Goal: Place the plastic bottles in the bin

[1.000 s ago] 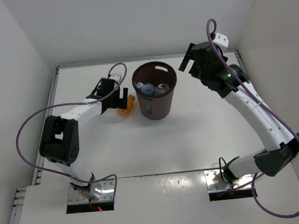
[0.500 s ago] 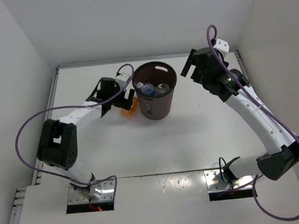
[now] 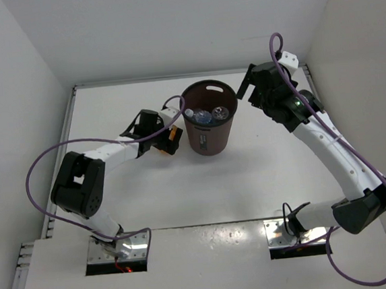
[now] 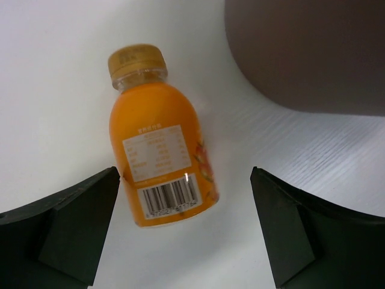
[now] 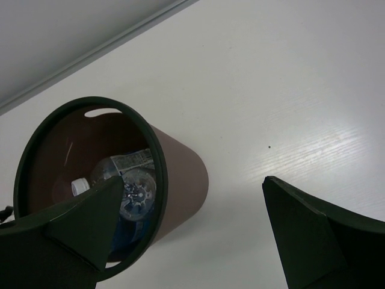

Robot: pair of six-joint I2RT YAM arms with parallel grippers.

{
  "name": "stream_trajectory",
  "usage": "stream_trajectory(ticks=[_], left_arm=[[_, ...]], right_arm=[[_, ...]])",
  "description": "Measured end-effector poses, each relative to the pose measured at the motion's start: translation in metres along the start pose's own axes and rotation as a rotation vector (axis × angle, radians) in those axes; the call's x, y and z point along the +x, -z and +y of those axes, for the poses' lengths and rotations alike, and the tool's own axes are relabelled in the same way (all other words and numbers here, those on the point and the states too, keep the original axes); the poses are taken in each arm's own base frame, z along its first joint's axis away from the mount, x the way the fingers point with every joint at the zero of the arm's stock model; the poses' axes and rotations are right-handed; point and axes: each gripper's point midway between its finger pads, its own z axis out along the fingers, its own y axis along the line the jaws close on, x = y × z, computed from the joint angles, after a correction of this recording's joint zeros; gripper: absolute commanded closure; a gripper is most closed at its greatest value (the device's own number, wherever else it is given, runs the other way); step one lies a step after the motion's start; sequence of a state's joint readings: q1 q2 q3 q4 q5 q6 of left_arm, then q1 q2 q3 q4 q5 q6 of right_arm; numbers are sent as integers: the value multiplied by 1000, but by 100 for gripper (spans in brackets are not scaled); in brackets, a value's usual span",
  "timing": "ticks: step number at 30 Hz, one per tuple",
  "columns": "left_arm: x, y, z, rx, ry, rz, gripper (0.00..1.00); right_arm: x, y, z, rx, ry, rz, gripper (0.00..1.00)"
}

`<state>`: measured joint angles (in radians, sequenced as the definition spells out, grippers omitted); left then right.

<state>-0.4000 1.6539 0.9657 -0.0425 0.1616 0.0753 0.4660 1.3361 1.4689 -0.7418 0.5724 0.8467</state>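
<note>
Here's the left arm point(image 3: 106, 151), stretched low and forward across the table, left gripper point(image 3: 168, 140) pointing down with jaws wide apart. The right arm point(image 3: 328, 139) reaches high and far, wrist bent inward, right gripper point(image 3: 247, 85) spread wide too.

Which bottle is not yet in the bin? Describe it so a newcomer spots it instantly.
Find the round dark brown plastic bin near the centre of the top view. Just left of it lies a short orange plastic bottle. It alone is orange and outside; the clear bottles sit inside.
</note>
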Motion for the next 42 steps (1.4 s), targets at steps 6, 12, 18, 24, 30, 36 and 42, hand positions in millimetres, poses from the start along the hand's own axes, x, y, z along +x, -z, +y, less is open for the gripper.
stream_trajectory(ticks=[6,12,18,24,30,36,42], left_arm=[[12,0,5,-37,8,28,14],[12,-2,8,-51,13,27,39],[12,-4,8,-52,12,21,46],[9,-5,9,-54,7,12,29],[11,-4,19,-109,21,21,0],[10,-1,31,-192,89,24,0],[-22,2,39,-245,242,-57,0]], right_arm=[[2,-2,-3,6,0,4,0],[8,-5,-8,20,7,17,0],[7,-6,-10,23,3,17,0],[7,-6,-10,18,-1,25,0],[9,-9,-12,21,-6,29,0],[15,-13,-17,33,-1,44,0],[17,-14,-17,29,-2,54,0]])
